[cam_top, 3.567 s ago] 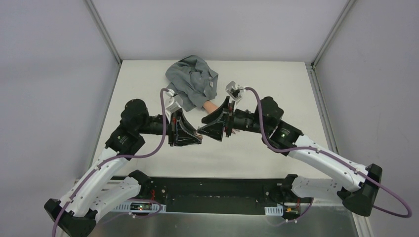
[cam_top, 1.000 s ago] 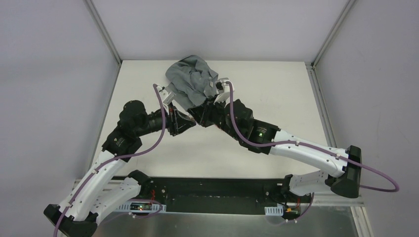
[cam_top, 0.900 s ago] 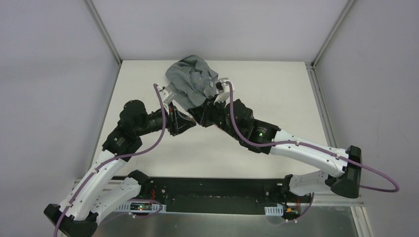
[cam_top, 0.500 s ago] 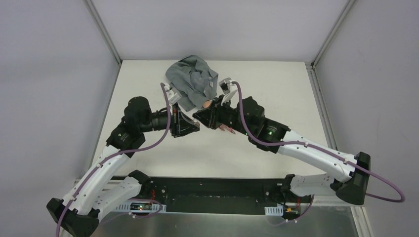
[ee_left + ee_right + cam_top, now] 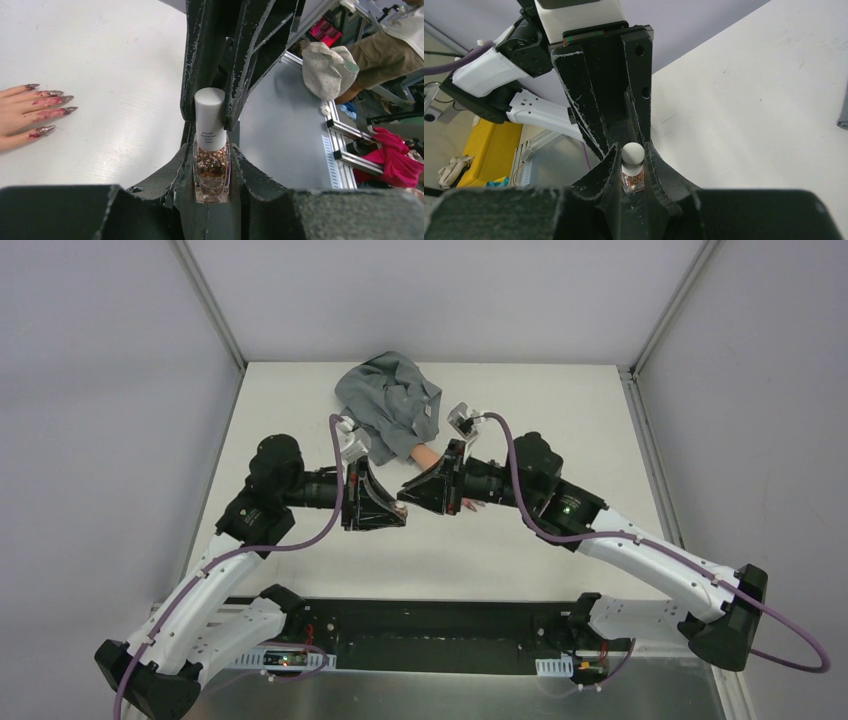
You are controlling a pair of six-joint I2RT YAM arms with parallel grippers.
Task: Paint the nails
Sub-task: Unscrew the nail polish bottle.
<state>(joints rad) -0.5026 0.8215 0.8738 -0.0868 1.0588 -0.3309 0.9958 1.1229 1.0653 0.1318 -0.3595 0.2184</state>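
Note:
A small polish bottle [image 5: 211, 167] of coppery glitter sits between the fingers of my left gripper [image 5: 212, 150], which is shut on its glass body. My right gripper [image 5: 632, 150] comes in from the opposite side and is shut on the bottle's white cap [image 5: 632, 152]. The two grippers meet tip to tip [image 5: 403, 508] above the table's middle. The nails [image 5: 50, 102], long, pointed and glittery grey-brown, lie on the table left of the bottle in the left wrist view. The peach fake hand [image 5: 427, 454] pokes out of its crumpled grey sleeve [image 5: 390, 405], mostly hidden behind the right gripper.
The white table [image 5: 560, 410] is walled by grey panels with metal corner posts [image 5: 210, 305]. A black rail with both arm bases [image 5: 430, 635] runs along the near edge. Past the table edge, the left wrist view shows a metal shelf and clothes [image 5: 325, 62].
Both grippers have pulled back from the sleeve toward the near side, still tip to tip. The right arm has swung out to the right, and the fake hand's wrist shows again.

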